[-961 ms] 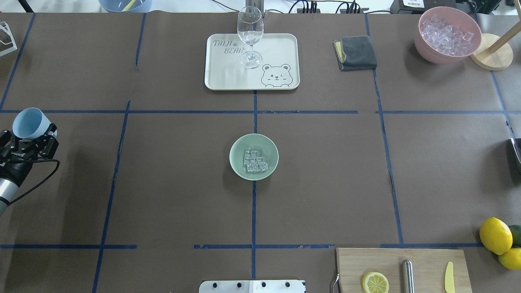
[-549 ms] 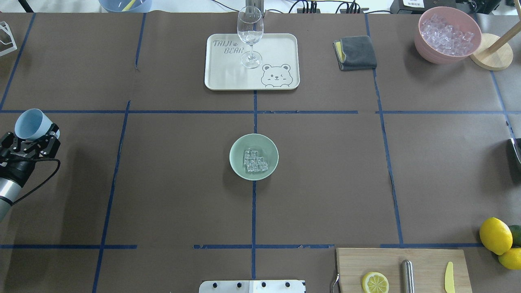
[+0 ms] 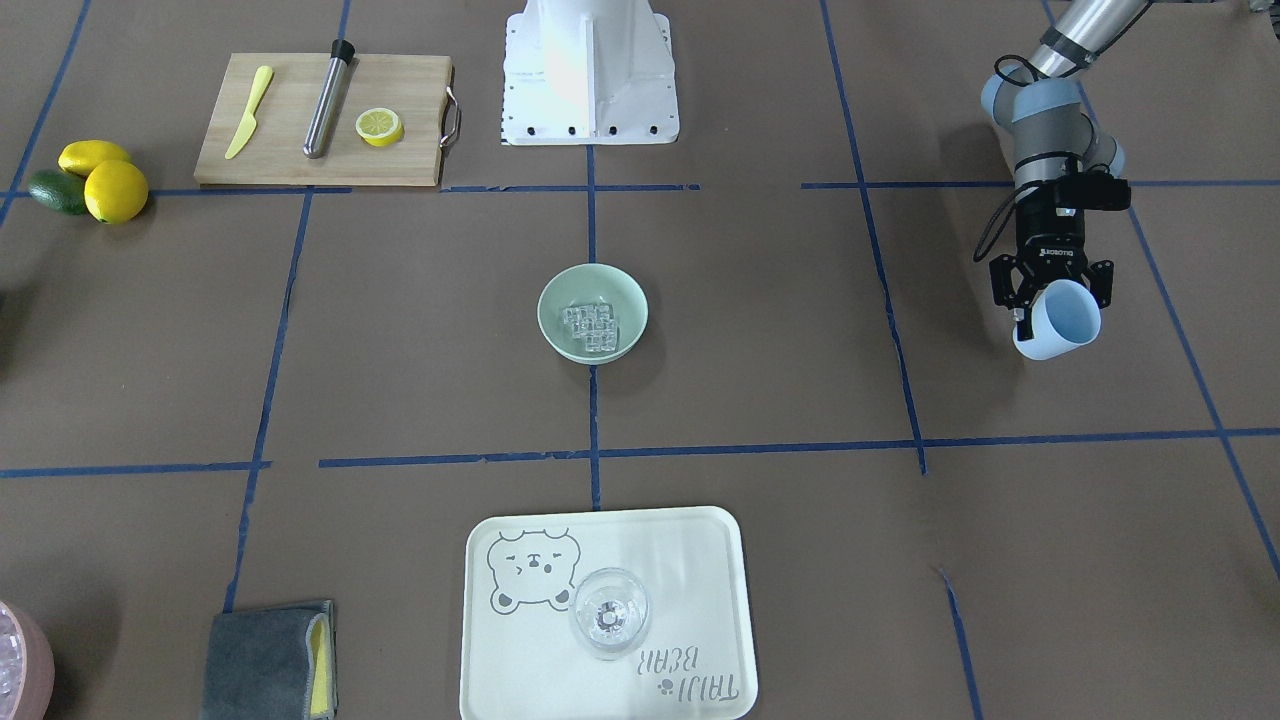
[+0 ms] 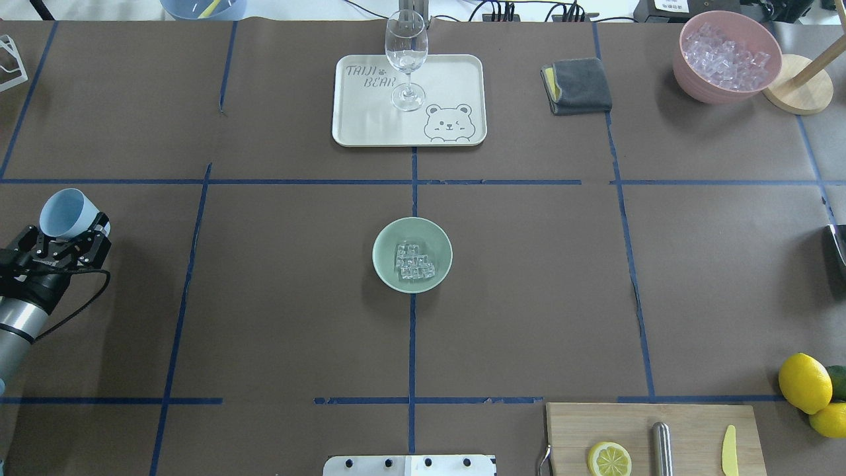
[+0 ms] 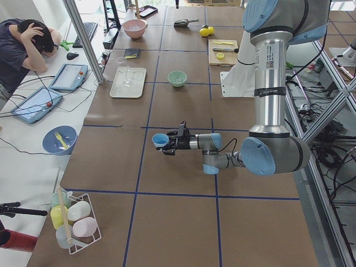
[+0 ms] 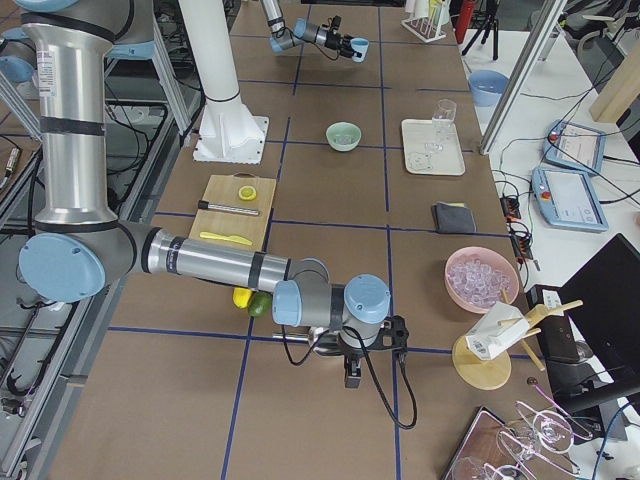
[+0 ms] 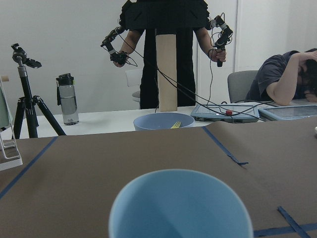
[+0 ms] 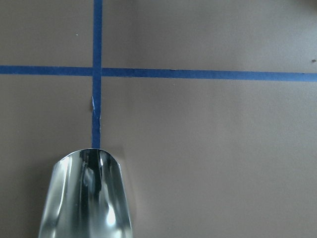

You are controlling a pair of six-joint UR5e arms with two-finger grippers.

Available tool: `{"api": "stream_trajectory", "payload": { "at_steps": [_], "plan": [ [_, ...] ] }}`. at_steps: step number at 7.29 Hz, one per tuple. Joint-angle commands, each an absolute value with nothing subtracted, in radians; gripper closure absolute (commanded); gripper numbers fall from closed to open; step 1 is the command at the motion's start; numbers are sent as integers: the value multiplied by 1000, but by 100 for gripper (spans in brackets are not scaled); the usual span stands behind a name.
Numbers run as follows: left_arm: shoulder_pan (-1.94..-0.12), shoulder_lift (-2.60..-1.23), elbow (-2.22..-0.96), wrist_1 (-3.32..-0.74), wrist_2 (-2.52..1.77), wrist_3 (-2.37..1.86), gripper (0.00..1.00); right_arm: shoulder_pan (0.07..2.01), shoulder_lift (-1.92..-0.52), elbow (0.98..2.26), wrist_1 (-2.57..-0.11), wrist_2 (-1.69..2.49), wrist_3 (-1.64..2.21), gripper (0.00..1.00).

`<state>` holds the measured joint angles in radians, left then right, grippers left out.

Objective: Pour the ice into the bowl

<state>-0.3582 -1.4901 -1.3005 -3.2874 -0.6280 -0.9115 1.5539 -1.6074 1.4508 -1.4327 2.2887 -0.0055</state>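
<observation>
The mint-green bowl sits at the table's middle with the ice, a cluster of clear cubes, inside it; both also show in the front view: the bowl, the ice. My left gripper is far to the bowl's left, shut on a light blue cup held tilted above the table. The cup looks empty in the left wrist view. My right gripper is near the table's right end and is open and empty above a metal scoop on the table; its fingers are hidden.
A cream tray with a wine glass stands behind the bowl. A grey cloth and a pink bowl of ice are at the back right. A cutting board and lemons are at the front right.
My left gripper has moved a little to the right and nearer in the overhead view, with the blue cup still in it. The bowl and ice have not moved.
</observation>
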Motion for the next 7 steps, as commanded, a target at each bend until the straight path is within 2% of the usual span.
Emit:
{"api": "stream_trajectory", "payload": {
  "at_steps": [1,3,7],
  "plan": [
    [-328,-1491,-1286,-3287,-598,-919,82,1554,-1608,1451,-1433,2289,-6,0],
    [-301,-1493,-1267,-3286,-578,-937,75,1554,-1605,1450,-1433,2287,-6,0],
    [-281,-1493,-1266,-3286,-577,-936,31,1554,-1600,1450,-1433,2287,-6,0]
  ]
}}
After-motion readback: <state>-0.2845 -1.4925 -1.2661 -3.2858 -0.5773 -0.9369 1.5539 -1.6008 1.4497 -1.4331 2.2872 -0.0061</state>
